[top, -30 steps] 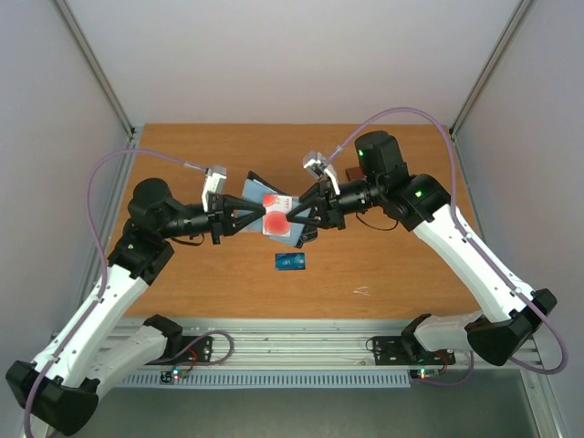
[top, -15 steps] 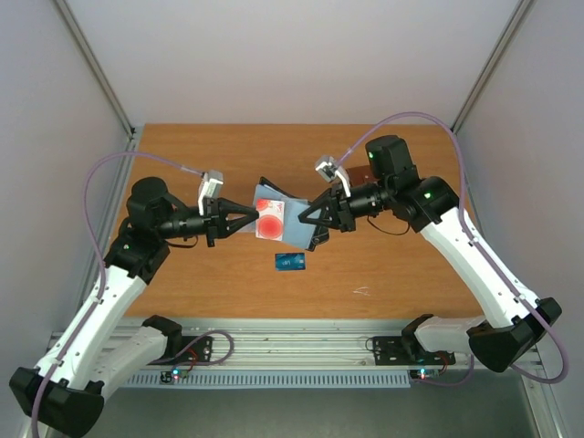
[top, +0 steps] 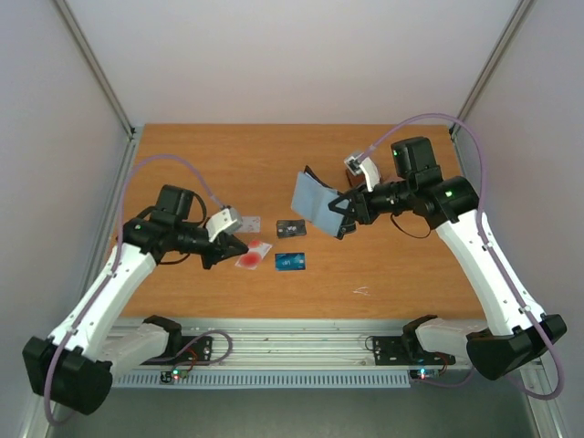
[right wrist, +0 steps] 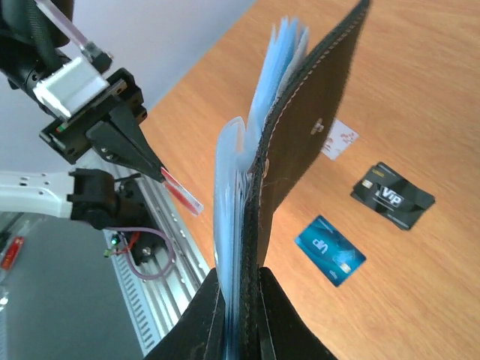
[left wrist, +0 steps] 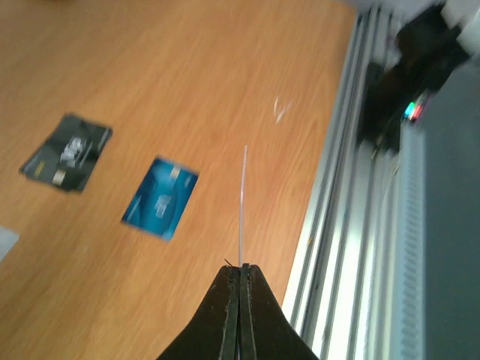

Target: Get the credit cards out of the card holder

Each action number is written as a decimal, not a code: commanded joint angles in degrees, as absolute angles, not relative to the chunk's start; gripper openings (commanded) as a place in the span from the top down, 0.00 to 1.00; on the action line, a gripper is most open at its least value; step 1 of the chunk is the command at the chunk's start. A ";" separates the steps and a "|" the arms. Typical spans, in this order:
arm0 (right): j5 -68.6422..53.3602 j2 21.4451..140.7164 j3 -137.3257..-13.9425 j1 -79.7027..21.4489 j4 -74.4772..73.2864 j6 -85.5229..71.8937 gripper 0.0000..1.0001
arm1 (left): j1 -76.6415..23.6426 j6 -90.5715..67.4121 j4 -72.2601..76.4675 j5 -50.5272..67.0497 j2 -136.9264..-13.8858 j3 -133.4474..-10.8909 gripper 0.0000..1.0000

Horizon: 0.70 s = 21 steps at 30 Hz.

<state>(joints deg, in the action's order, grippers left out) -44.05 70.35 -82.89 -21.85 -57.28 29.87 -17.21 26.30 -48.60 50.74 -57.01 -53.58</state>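
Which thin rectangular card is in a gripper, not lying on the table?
The white card with the red circle, pinched by the left gripper; the black card, blue card and pale grey card lie flat.

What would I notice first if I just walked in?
The right tool holds the card holder open in the air, blue lining showing. The left tool pinches the white card with a red circle, near the blue card and black card lying flat on the table.
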 commanded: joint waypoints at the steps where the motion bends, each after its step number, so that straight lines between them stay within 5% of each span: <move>1: -39.05 70.15 -82.53 -21.71 -59.44 31.67 0.99 | -17.77 50.61 -62.10 39.27 -62.83 -54.18 1.00; 9: -35.26 70.63 -82.84 -21.71 -59.93 34.24 0.99 | -24.41 74.33 -63.58 15.47 -77.80 -55.73 1.00; 21: -31.57 74.41 -84.25 -19.03 -61.73 37.65 0.99 | -26.97 78.03 -65.99 10.51 -101.39 -73.27 1.00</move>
<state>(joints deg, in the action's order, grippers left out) -31.55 73.60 -82.72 -20.49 -61.54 35.66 -26.41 74.48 -63.05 12.47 -97.82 -69.14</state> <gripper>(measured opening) 0.070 0.007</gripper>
